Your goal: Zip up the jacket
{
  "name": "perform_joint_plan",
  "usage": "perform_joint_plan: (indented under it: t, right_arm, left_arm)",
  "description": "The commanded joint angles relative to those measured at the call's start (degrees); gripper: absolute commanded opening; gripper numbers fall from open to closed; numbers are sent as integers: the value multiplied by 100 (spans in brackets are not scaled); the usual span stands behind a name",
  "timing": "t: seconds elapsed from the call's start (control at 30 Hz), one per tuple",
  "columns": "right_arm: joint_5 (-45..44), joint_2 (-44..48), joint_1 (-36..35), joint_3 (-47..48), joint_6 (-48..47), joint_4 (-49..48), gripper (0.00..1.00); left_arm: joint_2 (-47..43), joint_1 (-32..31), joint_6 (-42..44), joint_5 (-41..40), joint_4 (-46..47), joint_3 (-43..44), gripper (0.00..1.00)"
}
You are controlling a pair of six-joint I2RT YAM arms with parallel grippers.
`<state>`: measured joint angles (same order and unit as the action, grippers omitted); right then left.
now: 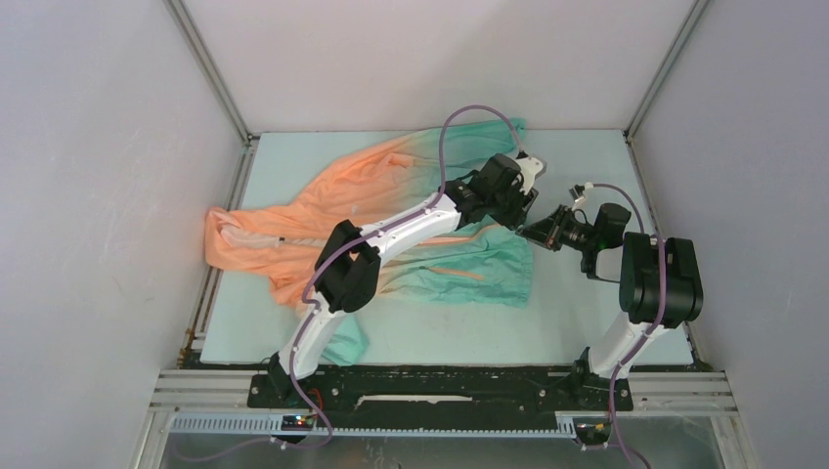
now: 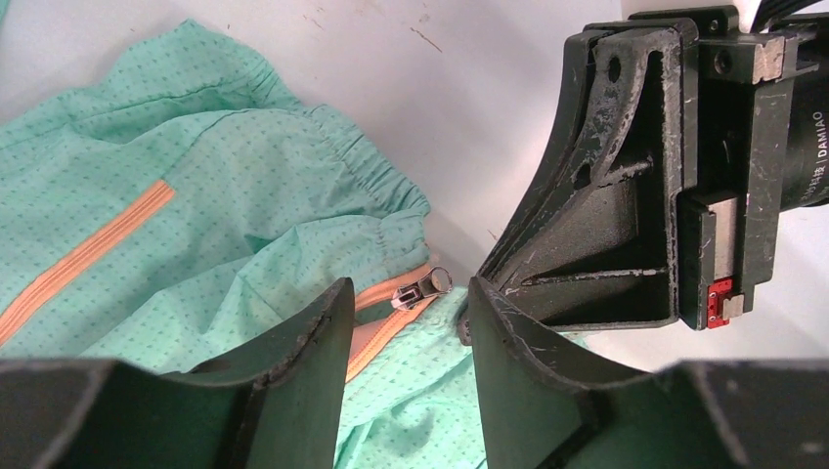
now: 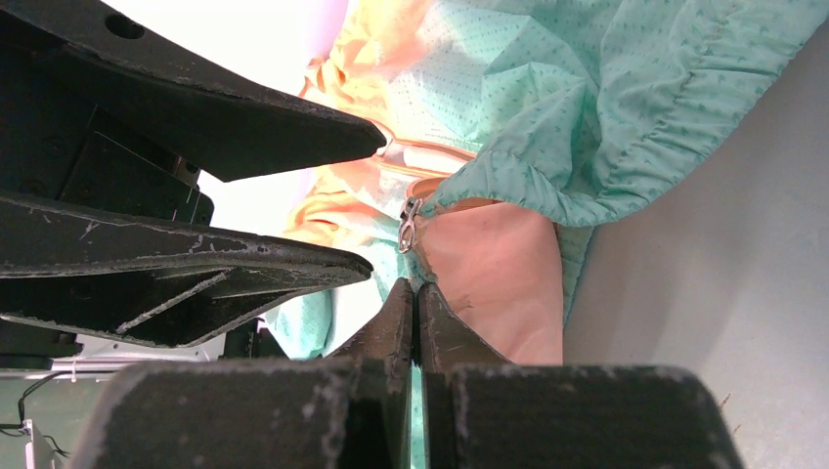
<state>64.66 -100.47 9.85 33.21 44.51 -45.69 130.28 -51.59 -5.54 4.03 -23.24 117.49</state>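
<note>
Tension first: the thin peach-to-teal hooded jacket [image 1: 391, 186] is pinched at its hem by the right gripper [image 3: 418, 291], fingers pressed together, seemingly to anchor the zipper. The small silver zipper pull [image 3: 408, 227] is framed just ahead of the left gripper [image 2: 410, 295], whose fingers are spread around it, and is not yet gripped.

A pale mint-green flat tabletop [image 1: 587, 166] fills the floor of the booth; up close its bare surface [image 2: 469, 88] shows faint dark scuffs. Plain white panel walls [image 1: 88, 195] close it in at the back and on both sides. Slim aluminium corner struts [image 1: 208, 68] slant up from the far corners. Along the near edge run aluminium rails [image 1: 196, 386], a flat black plate [image 1: 440, 383] and a white slotted cable duct [image 1: 430, 425].
</note>
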Motion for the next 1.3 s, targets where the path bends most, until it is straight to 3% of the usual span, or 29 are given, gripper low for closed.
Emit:
perform_joint_plan:
  t: [0.0,0.8,1.27]
  right_arm:
    - [64,136,-35,151,-88,-115,0]
    - [103,157,-53,151,-70,-124,0]
    - [117,158,-41,155,-27,-181,0]
  left_arm:
    - [-187,-23,58,-20,43,168,52]
    - [327,-124,193,-165,-404,974,54]
    - [400,-149,286,-274,-511,1021,49]
